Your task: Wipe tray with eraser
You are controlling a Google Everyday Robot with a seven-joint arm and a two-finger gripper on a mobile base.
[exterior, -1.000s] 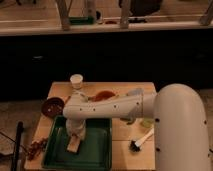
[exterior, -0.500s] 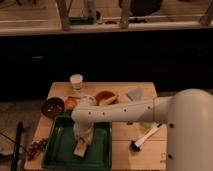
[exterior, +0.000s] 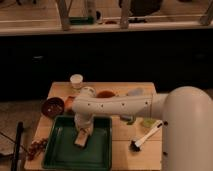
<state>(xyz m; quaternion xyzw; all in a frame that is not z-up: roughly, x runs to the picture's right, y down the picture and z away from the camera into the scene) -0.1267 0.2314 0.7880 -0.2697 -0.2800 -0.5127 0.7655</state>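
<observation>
The dark green tray (exterior: 57,152) lies at the front left of the wooden table. The tan eraser (exterior: 81,139) sits on the tray floor, right of the tray's middle. My gripper (exterior: 82,131) points down from the white arm and presses on the eraser's top end; it is shut on the eraser. The arm (exterior: 115,105) crosses the table from the right.
A dark-red bowl (exterior: 52,107) stands left of the tray's far edge. A white cup (exterior: 76,80) is at the table's back. A white-handled black brush (exterior: 146,136) lies right of the tray, near a yellow-green item (exterior: 148,123). A black pole (exterior: 18,145) stands at the left.
The arm has swung from the tray's left side toward its right, dragging the eraser across the tray floor. The bowl and cup are still uncovered.
</observation>
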